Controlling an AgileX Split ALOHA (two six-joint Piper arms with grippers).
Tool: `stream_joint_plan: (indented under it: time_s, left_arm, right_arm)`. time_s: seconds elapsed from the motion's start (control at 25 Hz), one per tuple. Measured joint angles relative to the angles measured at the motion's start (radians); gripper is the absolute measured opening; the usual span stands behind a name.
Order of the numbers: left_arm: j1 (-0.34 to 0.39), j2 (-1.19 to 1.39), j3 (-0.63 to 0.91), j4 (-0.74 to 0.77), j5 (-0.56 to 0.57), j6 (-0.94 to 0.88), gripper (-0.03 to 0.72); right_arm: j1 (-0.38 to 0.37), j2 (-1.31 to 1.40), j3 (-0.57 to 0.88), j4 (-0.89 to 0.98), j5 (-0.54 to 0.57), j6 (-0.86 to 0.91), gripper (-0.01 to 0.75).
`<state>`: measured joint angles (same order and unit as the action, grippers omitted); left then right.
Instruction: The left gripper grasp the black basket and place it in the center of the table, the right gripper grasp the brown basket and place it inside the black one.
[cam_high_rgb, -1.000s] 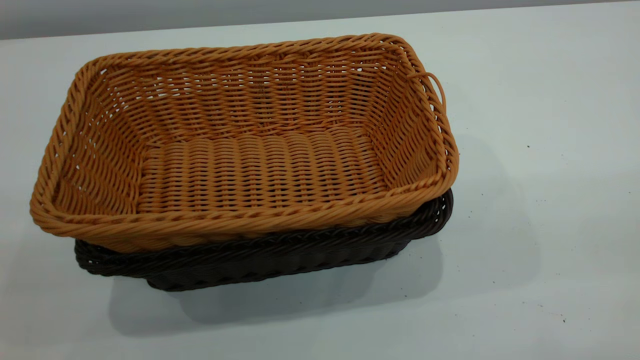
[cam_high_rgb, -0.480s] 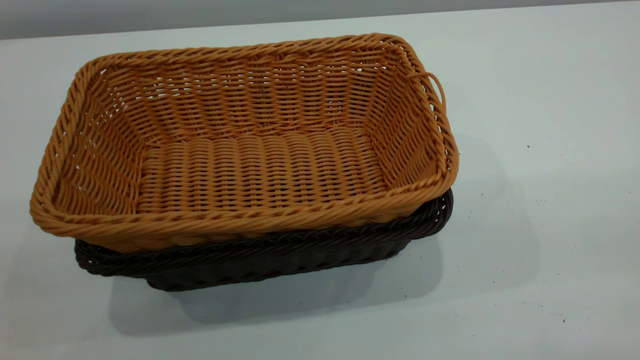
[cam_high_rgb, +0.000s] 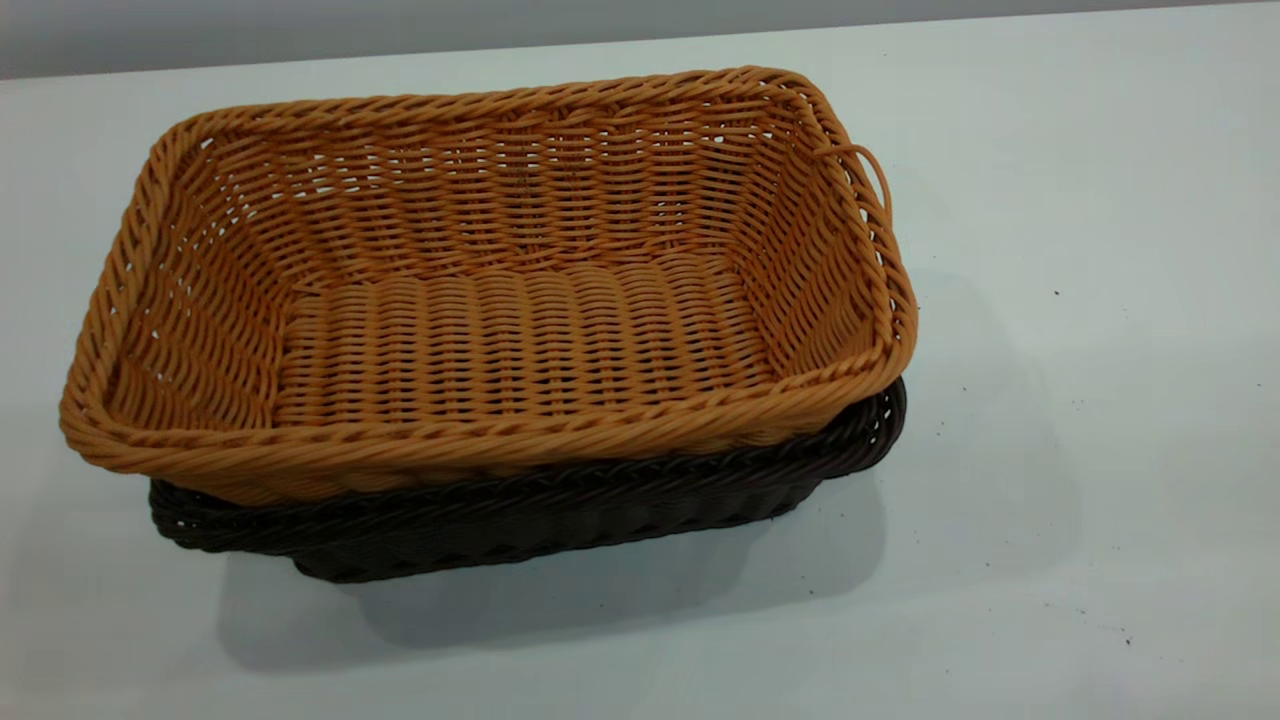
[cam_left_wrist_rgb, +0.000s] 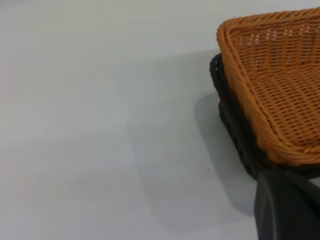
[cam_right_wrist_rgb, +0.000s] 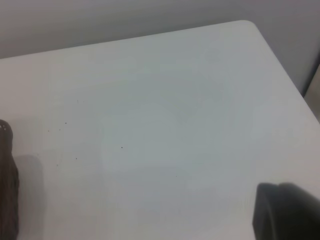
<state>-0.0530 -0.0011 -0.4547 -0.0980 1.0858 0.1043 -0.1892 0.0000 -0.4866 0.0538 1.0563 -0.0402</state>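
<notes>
Centre-left of the exterior frame: one brown basket (cam_high_rgb: 520, 330) nested inside one black basket (cam_high_rgb: 560, 510), on the table (cam_high_rgb: 1050, 500). No writing legible. Lower right of each wrist frame: left gripper (cam_left_wrist_rgb: 287, 207), right gripper (cam_right_wrist_rgb: 285, 212), finger states cannot be told.

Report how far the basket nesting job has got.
Looks done: the orange-tan woven wicker basket sits nested inside the dark brown-black woven wicker basket, which rests on the white tabletop. Nothing is in hand; neither basket is gripped. Nothing appears left, apart from perhaps parking the arms.
</notes>
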Motion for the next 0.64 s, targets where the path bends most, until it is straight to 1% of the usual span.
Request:
stream_joint_plan:
  time_s: [0.64]
  left_arm:
    - [-0.001,0.001,0.000,0.000,0.000,0.000,-0.001]
  right_arm:
    - [0.000,0.000,0.000,0.000,0.000,0.000,0.000]
